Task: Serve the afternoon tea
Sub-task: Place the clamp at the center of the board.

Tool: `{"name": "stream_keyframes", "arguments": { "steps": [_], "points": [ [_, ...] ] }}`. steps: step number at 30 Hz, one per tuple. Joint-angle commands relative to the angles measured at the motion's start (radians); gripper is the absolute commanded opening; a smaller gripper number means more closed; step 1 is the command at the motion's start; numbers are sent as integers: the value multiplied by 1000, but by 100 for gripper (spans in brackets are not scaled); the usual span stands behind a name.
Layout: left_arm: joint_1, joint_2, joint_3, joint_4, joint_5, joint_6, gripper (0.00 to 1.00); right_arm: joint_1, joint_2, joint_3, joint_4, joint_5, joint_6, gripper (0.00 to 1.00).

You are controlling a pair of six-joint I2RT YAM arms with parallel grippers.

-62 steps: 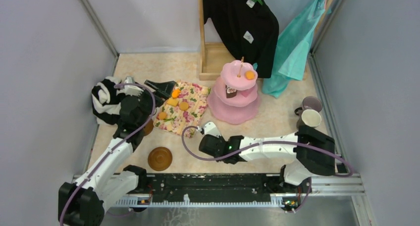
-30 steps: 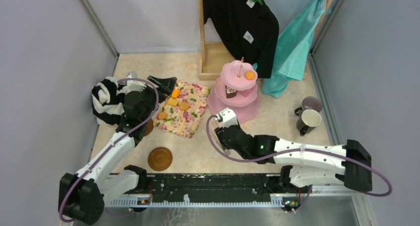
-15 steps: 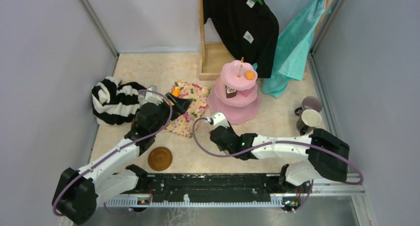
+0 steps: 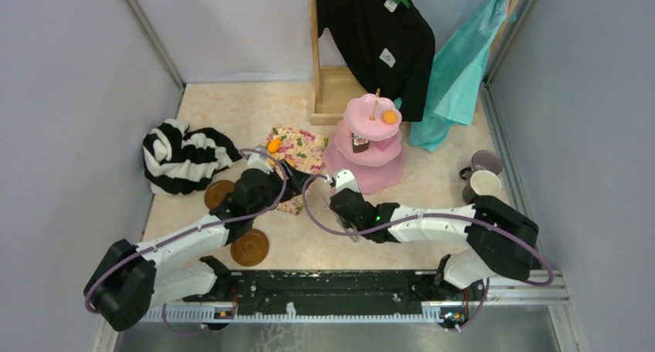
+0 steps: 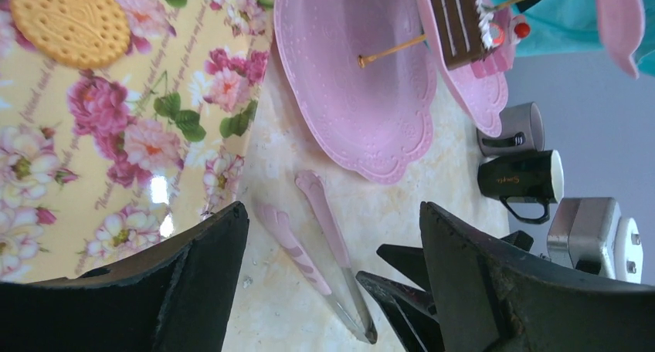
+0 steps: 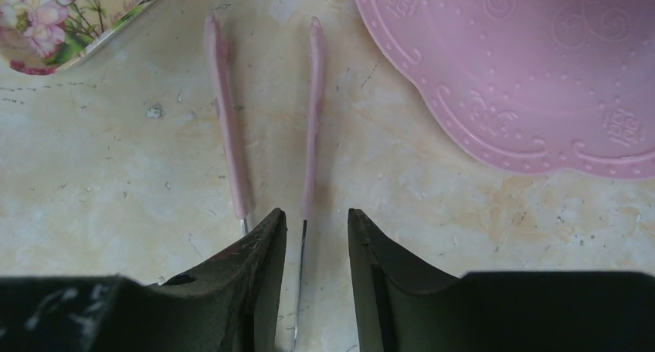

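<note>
Cake stand [image 6: 525, 74]: matt pink plastic, embossed. Tongs [image 6: 310, 113]: pink-coated tips, bare metal shanks. Floral cloth [image 5: 93, 159]: glossy sheen.

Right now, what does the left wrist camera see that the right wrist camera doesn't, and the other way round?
Only the left wrist view: a round yellow toy biscuit on the floral-print cloth, a brown cake slice on the pink three-tier cake stand, a lilac mug and a dark mug with a cream inside. Only the right wrist view: that the open right pincer straddles one arm of the pink-tipped metal tongs. Both: tongs, cloth edge, the stand's bottom tier, the beige table.
</note>
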Motion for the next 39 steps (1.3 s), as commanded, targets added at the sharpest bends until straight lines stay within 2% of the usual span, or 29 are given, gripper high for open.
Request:
{"name": "stream_keyframes", "arguments": {
  "steps": [1,4,6,8,14,17,22,24,28,32,37,39],
  "points": [
    [-32,39,0,48,-7,-10,86,-12,20,1,71,-19,-14,35],
    [-41,51,4,42,-13,-12,86,-17,10,-5,68,-27,-22,38],
    [-42,44,3,37,-33,-8,86,-17,-10,-21,81,-41,-43,52],
    [-42,32,8,25,-58,2,86,-17,-40,-30,90,-33,-61,62],
    [-41,-8,39,-27,-167,51,88,-17,-148,-2,84,74,-71,65],
    [-42,-15,63,-59,-234,90,90,-17,-204,24,81,126,-87,74],
    [-42,-31,87,-39,-300,189,94,-17,-199,83,46,147,-100,69],
    [-41,-36,97,-19,-315,244,99,-17,-191,60,87,109,-99,68],
    [-40,-18,116,20,-351,312,99,-17,-202,-27,177,41,-70,66],
    [-39,15,150,-18,-413,248,99,-17,-253,-117,264,13,-62,65],
    [-36,43,189,-73,-438,174,99,-17,-247,-150,260,-17,-47,63],
    [-35,33,156,-8,-419,197,99,-17,-236,-156,254,-23,-42,63]
  ]
}}
